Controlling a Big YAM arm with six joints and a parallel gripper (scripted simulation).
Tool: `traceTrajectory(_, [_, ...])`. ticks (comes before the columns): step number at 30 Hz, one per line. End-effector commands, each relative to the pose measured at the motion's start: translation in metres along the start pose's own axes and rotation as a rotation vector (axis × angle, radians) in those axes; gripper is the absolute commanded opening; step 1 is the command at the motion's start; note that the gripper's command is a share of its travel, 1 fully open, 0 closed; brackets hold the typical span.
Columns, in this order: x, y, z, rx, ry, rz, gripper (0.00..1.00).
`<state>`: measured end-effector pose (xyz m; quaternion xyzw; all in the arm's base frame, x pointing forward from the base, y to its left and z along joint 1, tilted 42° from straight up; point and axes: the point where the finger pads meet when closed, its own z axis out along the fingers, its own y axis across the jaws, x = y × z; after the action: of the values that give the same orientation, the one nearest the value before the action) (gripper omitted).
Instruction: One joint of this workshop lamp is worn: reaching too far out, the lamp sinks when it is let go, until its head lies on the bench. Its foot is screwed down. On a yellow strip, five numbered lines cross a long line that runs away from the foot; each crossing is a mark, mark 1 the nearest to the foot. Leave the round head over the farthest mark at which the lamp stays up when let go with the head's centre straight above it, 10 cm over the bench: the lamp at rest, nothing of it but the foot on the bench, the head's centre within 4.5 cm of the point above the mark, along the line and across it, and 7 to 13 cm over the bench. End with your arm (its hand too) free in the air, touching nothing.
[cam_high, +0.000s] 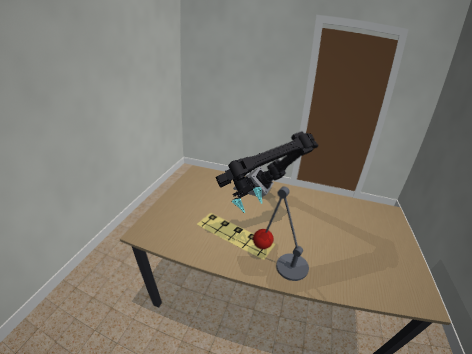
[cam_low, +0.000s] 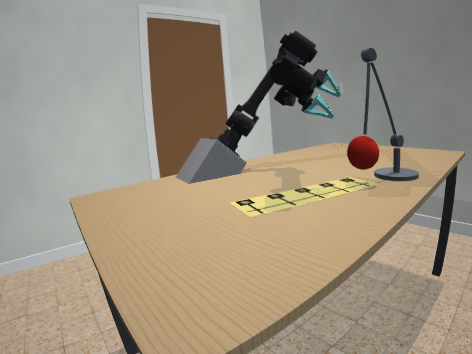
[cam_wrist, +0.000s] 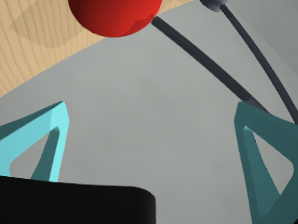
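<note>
The lamp has a grey round foot (cam_high: 292, 266) (cam_low: 396, 173) on the bench, two thin grey arms with a top joint (cam_high: 284, 192) (cam_low: 368, 54), and a round red head (cam_high: 263, 239) (cam_low: 363, 152). The head hangs clear of the bench above the near-foot end of the yellow strip (cam_high: 210, 227) (cam_low: 245, 209), about over the first marks. My gripper (cam_high: 247, 200) (cam_low: 324, 98) is open and empty. It hovers well above the strip, apart from the lamp. In the wrist view its teal fingers frame the head and the arms from a distance.
The arm's grey wedge base (cam_low: 210, 162) stands at the back of the wooden bench (cam_high: 350, 260) (cam_low: 175, 260). A brown door (cam_high: 345, 100) (cam_low: 187, 90) is behind. The bench edges drop to a tiled floor.
</note>
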<state>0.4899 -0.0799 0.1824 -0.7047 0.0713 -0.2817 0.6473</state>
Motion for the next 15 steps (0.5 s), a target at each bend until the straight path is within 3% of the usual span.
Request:
traceTrajectory(1, [0.0091,-0.0097,-0.0027,-0.058,-0.010,0.243,1.00])
traceTrajectory(15, [0.0139,-0.0144,-0.0060,-0.028,-0.002,0.109,1.00])
